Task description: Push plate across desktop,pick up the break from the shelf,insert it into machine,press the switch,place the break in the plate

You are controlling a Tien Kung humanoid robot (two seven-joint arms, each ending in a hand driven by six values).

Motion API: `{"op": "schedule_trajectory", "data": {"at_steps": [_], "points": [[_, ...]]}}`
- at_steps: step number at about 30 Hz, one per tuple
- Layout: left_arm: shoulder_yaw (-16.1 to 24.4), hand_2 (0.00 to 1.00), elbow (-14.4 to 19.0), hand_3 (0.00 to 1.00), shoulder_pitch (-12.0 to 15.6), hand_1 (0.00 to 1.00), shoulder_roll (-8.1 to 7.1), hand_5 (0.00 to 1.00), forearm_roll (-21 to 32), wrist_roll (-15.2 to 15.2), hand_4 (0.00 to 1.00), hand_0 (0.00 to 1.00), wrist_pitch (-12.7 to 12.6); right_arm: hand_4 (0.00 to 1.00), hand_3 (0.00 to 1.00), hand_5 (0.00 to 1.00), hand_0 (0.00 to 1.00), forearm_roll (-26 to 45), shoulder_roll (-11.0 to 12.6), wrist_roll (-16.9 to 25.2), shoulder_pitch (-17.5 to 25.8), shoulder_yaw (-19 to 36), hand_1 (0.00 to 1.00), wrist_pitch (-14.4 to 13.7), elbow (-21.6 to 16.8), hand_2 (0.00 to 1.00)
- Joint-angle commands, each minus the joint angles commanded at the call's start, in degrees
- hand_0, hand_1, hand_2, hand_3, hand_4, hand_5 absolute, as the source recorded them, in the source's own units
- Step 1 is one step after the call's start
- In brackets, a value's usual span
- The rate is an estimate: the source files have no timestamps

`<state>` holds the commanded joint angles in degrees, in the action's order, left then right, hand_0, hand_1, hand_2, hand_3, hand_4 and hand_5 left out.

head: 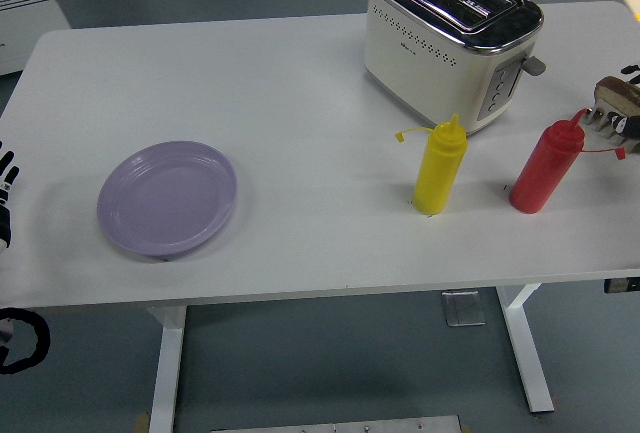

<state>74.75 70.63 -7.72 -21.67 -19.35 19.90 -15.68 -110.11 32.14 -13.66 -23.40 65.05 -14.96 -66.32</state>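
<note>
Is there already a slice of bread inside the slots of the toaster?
No, both slots of the toaster show empty, with only dark openings.

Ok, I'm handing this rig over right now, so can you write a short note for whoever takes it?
Left hand: just in at the table's left edge, left of the plate, holding nothing; fingers too cut off to judge.
Right hand: only a sliver shows at the right edge by the bread rack.
Plate sits near the left front, not yet pushed. Toaster at the back, slots empty.
Done: nothing. Left: push plate, fetch bread, toast it, plate it.
</note>
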Motion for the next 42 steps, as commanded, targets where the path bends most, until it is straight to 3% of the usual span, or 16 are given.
{"op": "schedule_trajectory", "data": {"at_steps": [2,19,20,28,37,38,42], "points": [[-0.73,0.748,-0.24,0.769,-0.32,0.778,0.1,0.998,0.56,0.16,0.747,0.847,0.0,0.748,0.626,0.093,0.66,-0.08,-0.07,0.13,-0.06,-0.18,0.659,-0.38,0.29,0.61],[-7.17,0.744,-1.38,0.764,-3.13,0.773,1.56,0.998,3.34,0.16,0.745,0.842,-0.07,0.695,0.572,0.038,0.641,-0.79,-0.52,-0.05,-0.1,-0.43,0.64,-2.04,0.75,0.581],[-7.65,0.742,-1.44,0.762,-3.46,0.773,1.67,0.998,3.5,0.06,0.736,0.842,-0.06,0.601,0.542,0.002,0.63,-0.99,-0.54,-0.1,-0.02,-0.35,0.636,-2.02,0.74,0.563],[-10.92,0.742,-1.71,0.755,-5.72,0.772,2.65,0.998,4.15,-0.23,0.731,0.843,0.01,0.589,0.524,0.002,0.624,-1.87,-0.78,-0.37,-0.18,-0.89,0.631,-1.78,0.89,0.545],[-12.63,0.742,-1.98,0.755,-6.35,0.772,3.29,0.998,4.54,-0.22,0.73,0.843,0.02,0.576,0.504,0.002,0.602,-2.03,-0.83,-0.34,-0.08,-1.05,0.617,-2.71,0.74,0.52],[-12.69,0.741,-1.97,0.752,-6.36,0.772,3.31,0.998,4.56,-0.22,0.728,0.842,0.02,0.478,0.491,0.002,0.59,-2.0,-0.83,-0.33,-0.07,-1.05,0.596,-2.79,0.72,0.511],[-13.58,0.741,-1.8,0.752,-6.63,0.772,3.5,0.998,4.84,-0.28,0.728,0.842,0.01,0.478,0.491,0.002,0.59,-1.25,-0.8,-0.28,-0.11,-1.11,0.596,-4.21,0.63,0.511]]}}
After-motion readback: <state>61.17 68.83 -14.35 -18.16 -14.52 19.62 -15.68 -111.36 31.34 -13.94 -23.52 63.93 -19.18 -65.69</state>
